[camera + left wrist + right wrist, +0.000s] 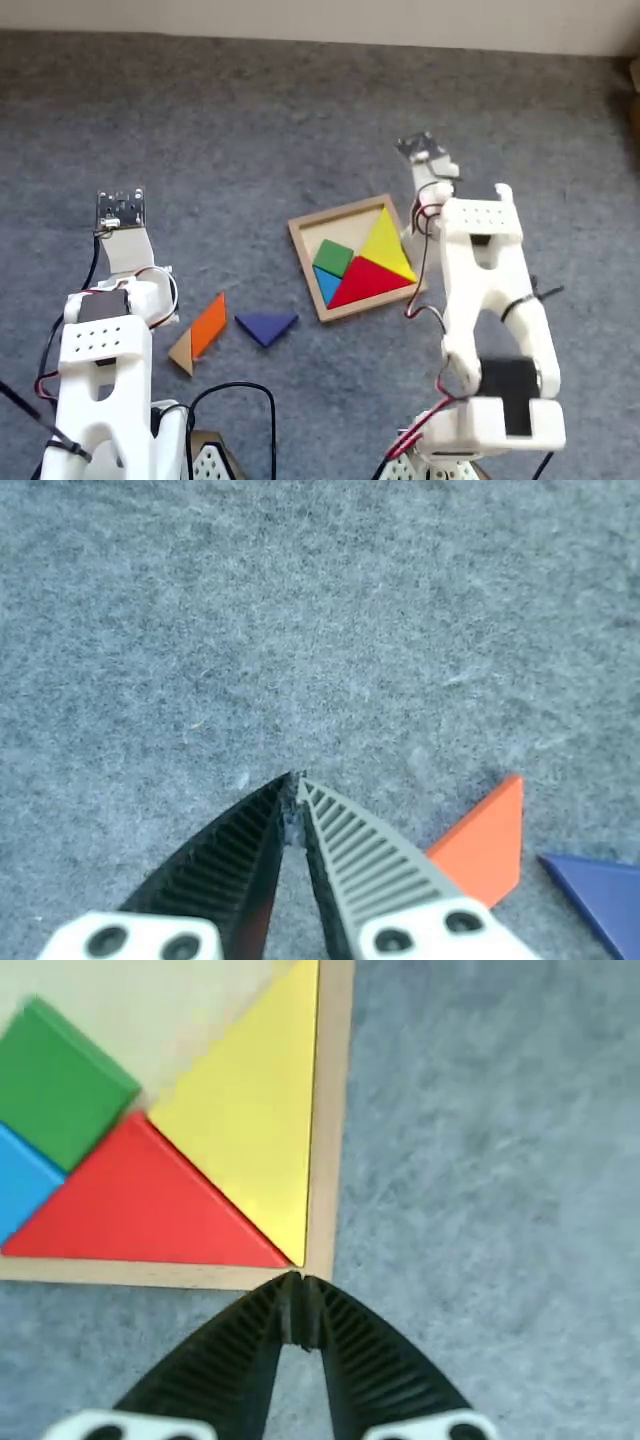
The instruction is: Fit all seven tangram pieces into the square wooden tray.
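The square wooden tray (303,238) lies mid-table holding a yellow triangle (388,245), a red triangle (368,282), a green square (333,257) and a blue triangle (327,286). An orange parallelogram (208,325), a small tan triangle (182,352) and a dark blue triangle (266,326) lie loose on the carpet beside my left arm (105,340). My left gripper (295,780) is shut and empty, low over the carpet, close to the orange parallelogram (485,845). My right gripper (297,1282) is shut and empty, just outside the tray's corner (322,1265) where red (140,1200) and yellow (250,1130) meet.
Grey carpet covers the whole table. Part of the tray floor (170,1010) is bare wood beside the green square (55,1080). My right arm (490,300) overhangs the tray's right corner. Cables (235,395) loop near the arm bases at the front edge.
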